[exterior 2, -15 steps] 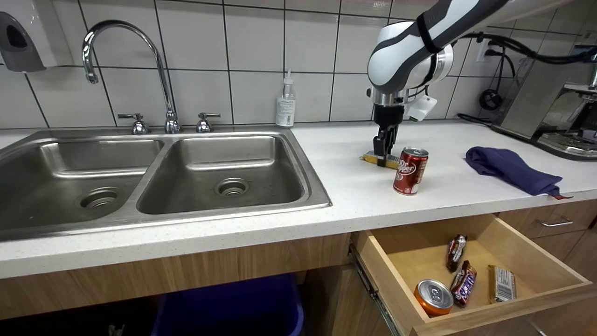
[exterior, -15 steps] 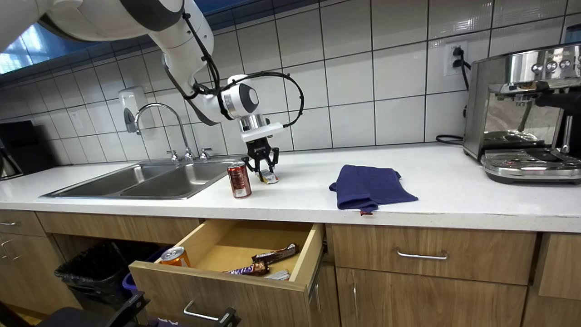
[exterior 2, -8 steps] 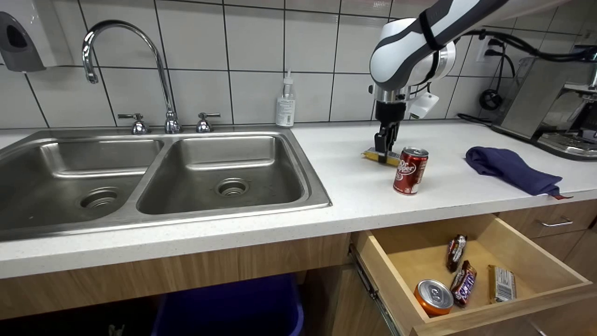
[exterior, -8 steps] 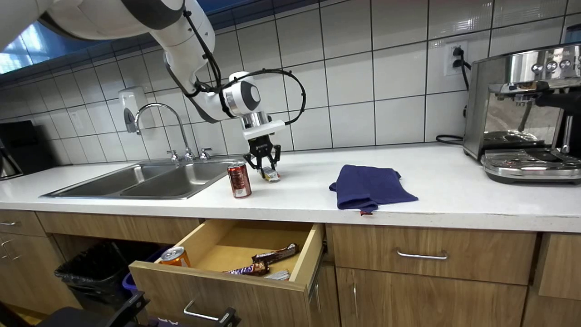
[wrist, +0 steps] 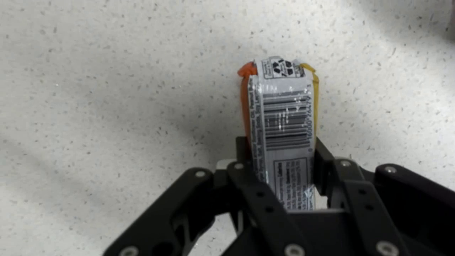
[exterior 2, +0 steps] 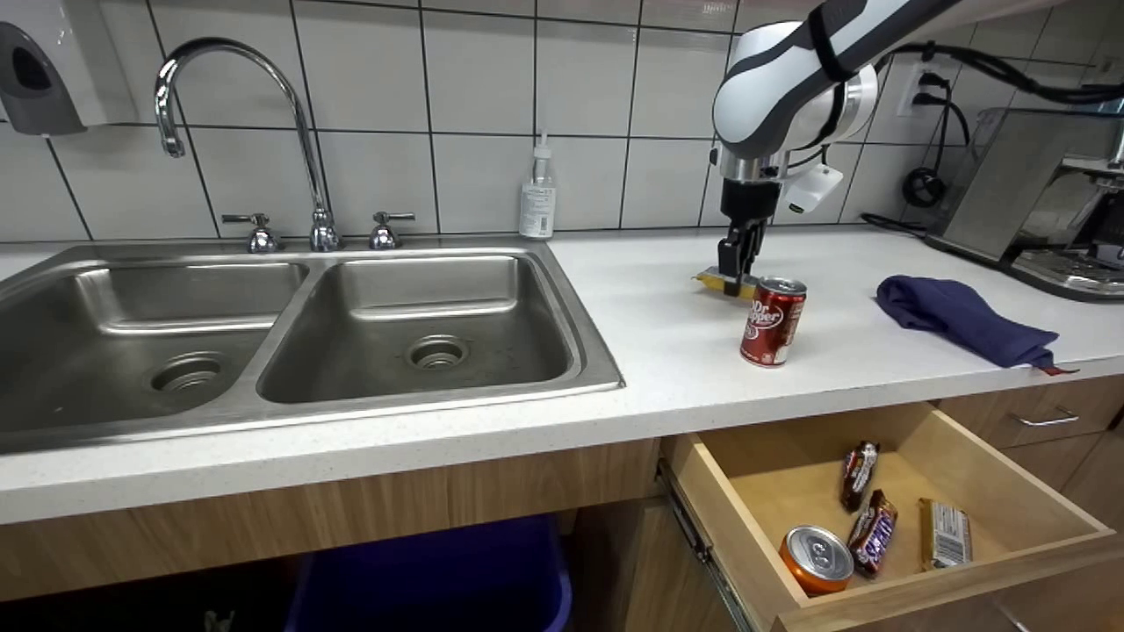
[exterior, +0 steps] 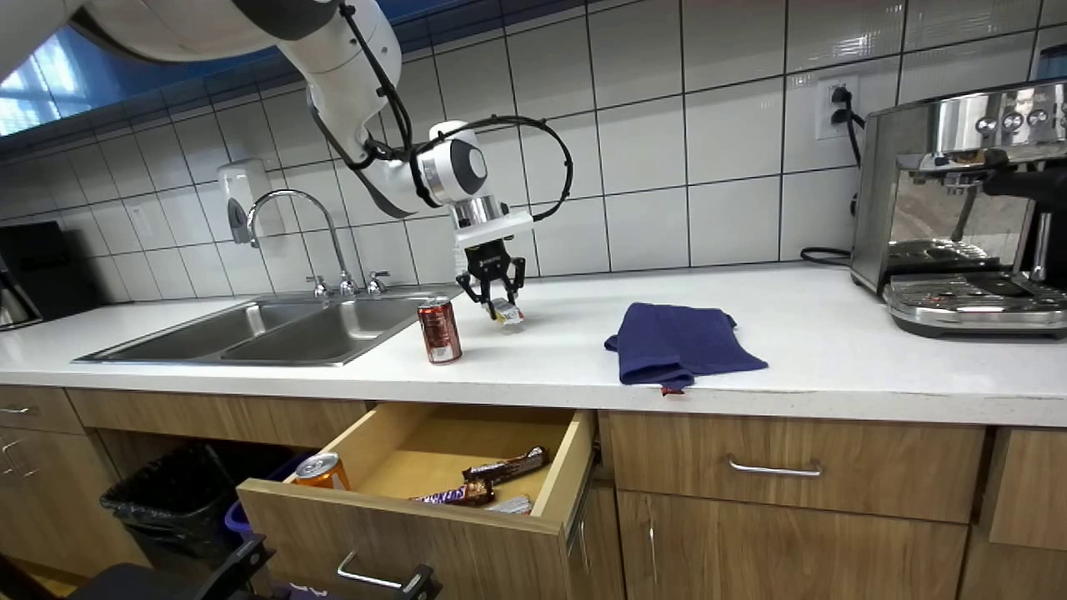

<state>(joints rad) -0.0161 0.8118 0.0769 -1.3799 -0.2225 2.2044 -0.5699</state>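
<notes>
1. Countertop: a white slab across both exterior views, finely flecked with grey in the wrist view.
2. Robot arm: smooth, rounded white links with dark bands, entering from the upper left in an exterior view.
3. Double sink: dull steel with rounded corners and round drains, filling the left half of an exterior view.
4. Drawer: pulled out at lower centre; grained wood front, pale smooth interior.
5. Espresso machine: boxy, mirror-bright metal at the right edge.
6. Cloth: soft navy fabric, loosely folded, right of centre.
7. Gripper: hard black linkage at the bottom of the wrist view, its jaws clamped on the long sides of a grey wrapped bar.
8. Red can: glossy upright cylinder near the gripper, right of centre.
9. Orange can: ring-pull metal top, in the drawer at lower right.
10. Snickers bar, dark brown bar and gold-edged bar: crinkled wrappers, lying in the drawer.
11. The grey wrapped bar: shiny film, barcode up, orange and yellow edges, pinched end; it appears just above the countertop, centre of the wrist view.
</notes>
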